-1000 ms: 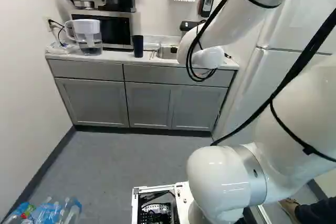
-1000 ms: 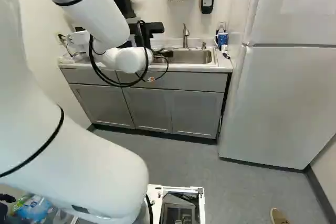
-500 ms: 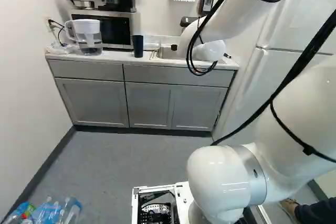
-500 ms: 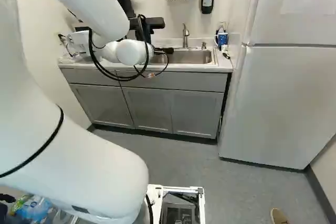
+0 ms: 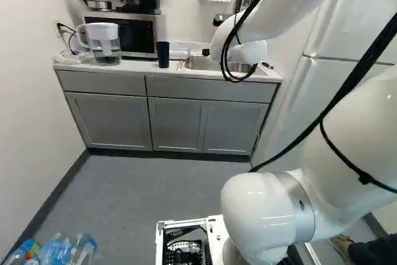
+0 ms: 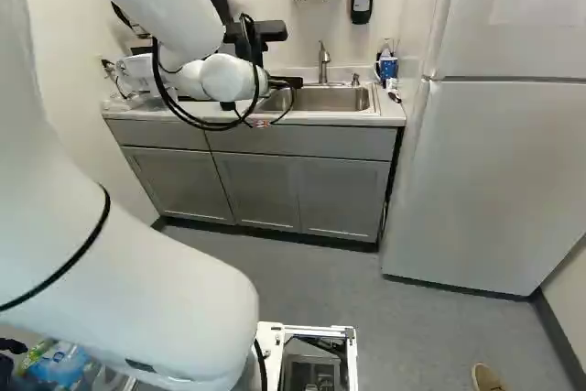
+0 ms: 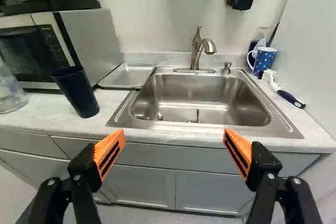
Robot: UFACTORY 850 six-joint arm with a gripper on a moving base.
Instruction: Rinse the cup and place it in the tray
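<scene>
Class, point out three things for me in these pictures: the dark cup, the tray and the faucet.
Dark cup (image 7: pixel 77 93): wrist view, on its side wall.
Tray (image 7: pixel 126 76): wrist view, on its flat inside.
Faucet (image 7: pixel 196 55): wrist view, on its upright body.

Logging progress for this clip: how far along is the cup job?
Nothing looks done: the dark cup stands on the counter, outside sink and tray. The open end effector holds nothing. Left, it seems: grasp the cup, rinse it under the faucet, set it in the tray.

1 tumbler (image 7: pixel 77 94), 1 tray (image 7: pixel 127 76), 1 sink (image 7: pixel 189 93)
</scene>
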